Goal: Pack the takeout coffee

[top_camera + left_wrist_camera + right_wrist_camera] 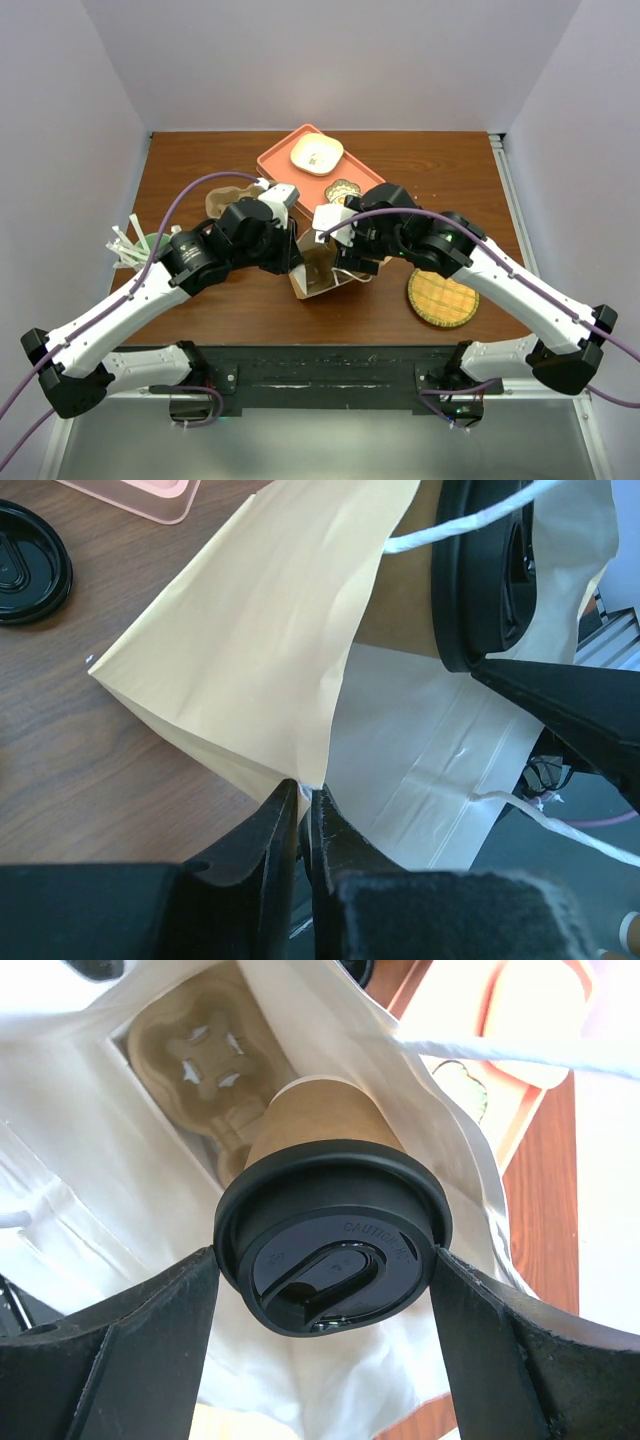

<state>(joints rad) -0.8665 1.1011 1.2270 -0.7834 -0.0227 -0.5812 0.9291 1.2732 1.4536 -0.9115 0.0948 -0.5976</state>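
Note:
The takeout coffee (330,1240), a brown paper cup with a black lid, hangs tilted in the open mouth of the paper bag (90,1180). My right gripper (325,1256) is shut on its lid, one finger on each side of the rim. A moulded cardboard cup carrier (205,1055) lies at the bottom of the bag, below the cup. My left gripper (305,792) is shut on the bag's rim (270,630) and holds it open. The lid also shows edge-on in the left wrist view (470,600). In the top view both grippers meet over the bag (318,272), and the cup is hidden.
A loose black lid (25,560) lies on the table left of the bag. A pink tray (283,165) with a cream plate (316,153) stands behind. A woven coaster (442,297) lies at the right. A holder of white sticks (132,248) stands at the left.

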